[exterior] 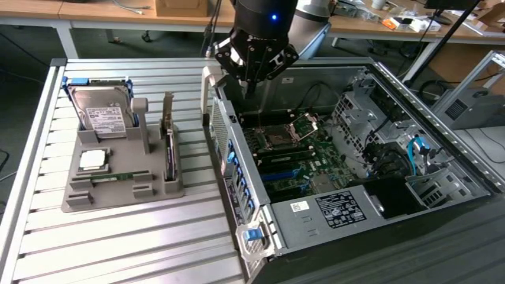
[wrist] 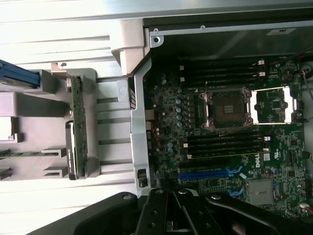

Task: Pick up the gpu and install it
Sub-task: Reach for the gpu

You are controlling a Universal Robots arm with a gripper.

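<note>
**Exterior view.** The end effector (exterior: 249, 93) hangs closed and empty over the far-left corner of the open case (exterior: 223, 130), its fingers pinched to a point just above the case wall. The gpu (exterior: 168, 139) stands on edge in the grey holder (exterior: 118, 198) on the tabletop (exterior: 118, 248). It sits to the exterior view's left of the case, beside the hard drive (exterior: 103, 115), and nothing touches it.

My main worry is the shut fingers. If they came down on the card like this, they would strike its top edge instead of straddling it and could tip it in its slot. The case wall also lies between the end effector and the card, so a low sideways move could clip the wall.

**Wrist view.** The gpu (wrist: 78, 122) shows as a thin green strip in the holder, well apart from the closed fingers (wrist: 156, 215). The motherboard (wrist: 230, 127) lies exposed, with the blue slot (wrist: 205, 174) near the fingers.

Such a narrow edge leaves little margin. I judge that an off-centre grasp could let the card twist or slip. A tilted card might then miss the slot and scrape nearby components.
</note>
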